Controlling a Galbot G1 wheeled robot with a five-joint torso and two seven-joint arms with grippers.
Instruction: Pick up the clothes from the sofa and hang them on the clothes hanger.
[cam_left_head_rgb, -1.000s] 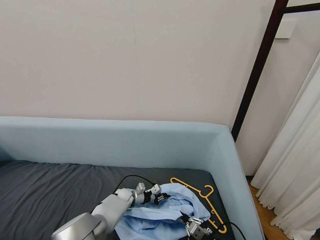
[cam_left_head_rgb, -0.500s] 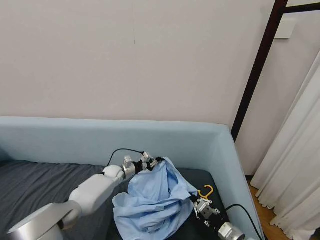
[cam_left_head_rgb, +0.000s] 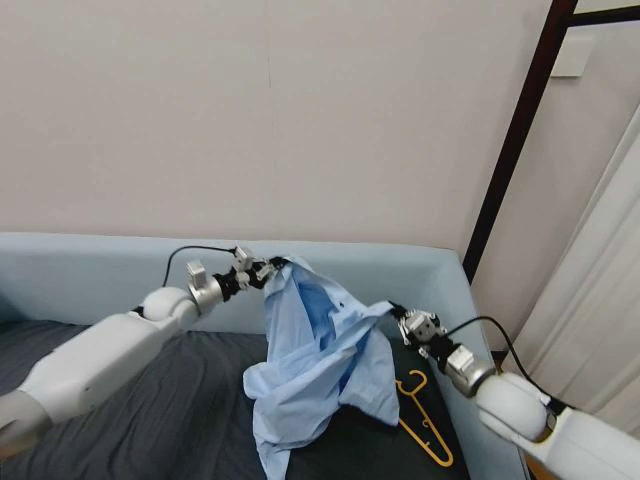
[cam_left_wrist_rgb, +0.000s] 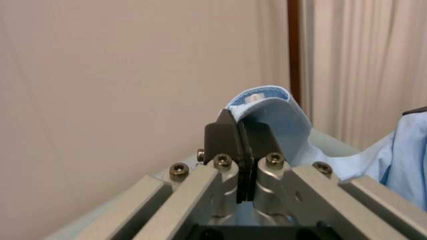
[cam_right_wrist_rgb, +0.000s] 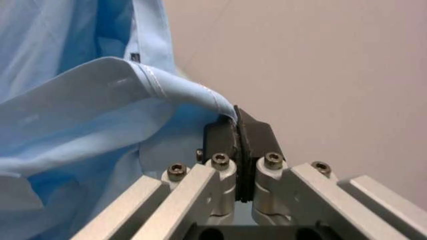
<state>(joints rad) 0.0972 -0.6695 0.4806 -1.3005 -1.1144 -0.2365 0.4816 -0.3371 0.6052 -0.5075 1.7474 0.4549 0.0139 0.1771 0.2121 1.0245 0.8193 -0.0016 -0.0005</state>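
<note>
A light blue shirt (cam_left_head_rgb: 318, 370) hangs in the air above the dark sofa seat (cam_left_head_rgb: 120, 400), stretched between both grippers. My left gripper (cam_left_head_rgb: 272, 268) is shut on the shirt's collar (cam_left_wrist_rgb: 270, 102) at its top left corner. My right gripper (cam_left_head_rgb: 399, 314) is shut on an edge of the shirt (cam_right_wrist_rgb: 167, 85) on the right, a little lower. The shirt's lower part droops down to the seat. An orange clothes hanger (cam_left_head_rgb: 424, 420) lies flat on the seat under my right arm, apart from the shirt.
The pale blue sofa back (cam_left_head_rgb: 120, 275) and right armrest (cam_left_head_rgb: 470, 340) enclose the seat. A dark wooden post (cam_left_head_rgb: 515, 130) stands against the wall at the right, with white curtains (cam_left_head_rgb: 600, 300) beyond it. The left seat area is bare.
Both grippers have risen from the seat, lifting the shirt and spreading it apart. The left went up and left, the right up and right. The hanger, earlier partly covered, now lies exposed.
</note>
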